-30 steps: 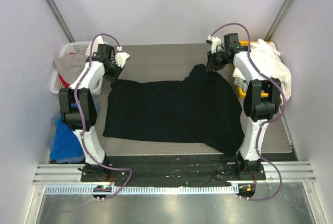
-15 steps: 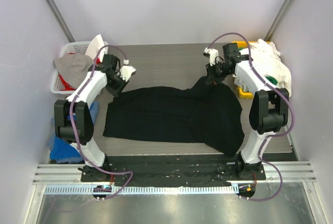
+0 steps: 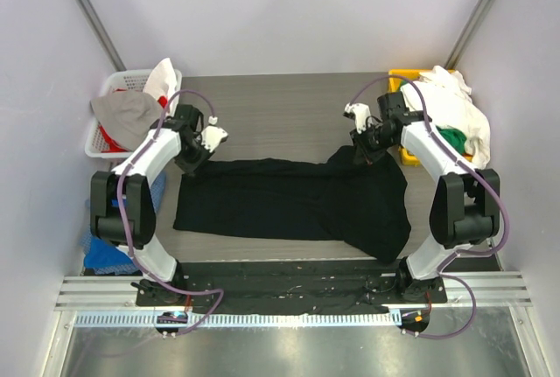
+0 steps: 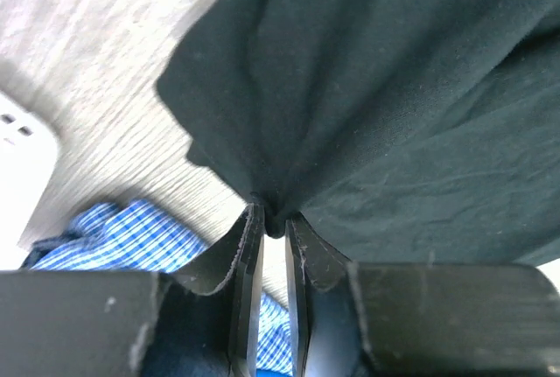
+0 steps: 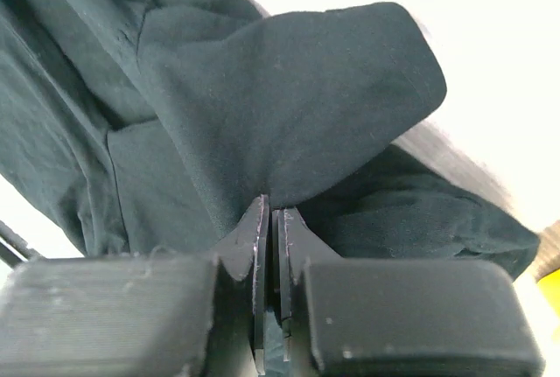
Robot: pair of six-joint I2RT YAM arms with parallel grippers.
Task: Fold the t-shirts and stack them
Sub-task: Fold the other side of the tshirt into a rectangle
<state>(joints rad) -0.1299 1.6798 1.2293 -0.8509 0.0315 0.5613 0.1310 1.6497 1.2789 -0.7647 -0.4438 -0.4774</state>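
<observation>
Pulling black t-shirt [image 3: 289, 198] far edge nearer vs earlier; L fingers [image 3: 192, 164] & R fingers [image 3: 358, 153] pinching it.

A t-shirt [image 3: 289, 198] lies spread across the table [image 3: 280, 106]. A basket [image 3: 122, 75] of clothes sits by the far left corner. A pile of shirts [image 3: 446, 101] sits by the far right corner.

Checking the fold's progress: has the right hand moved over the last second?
Yes. The right hand, gripping the black shirt, came away from the back of the table, toward the arm bases.
</observation>
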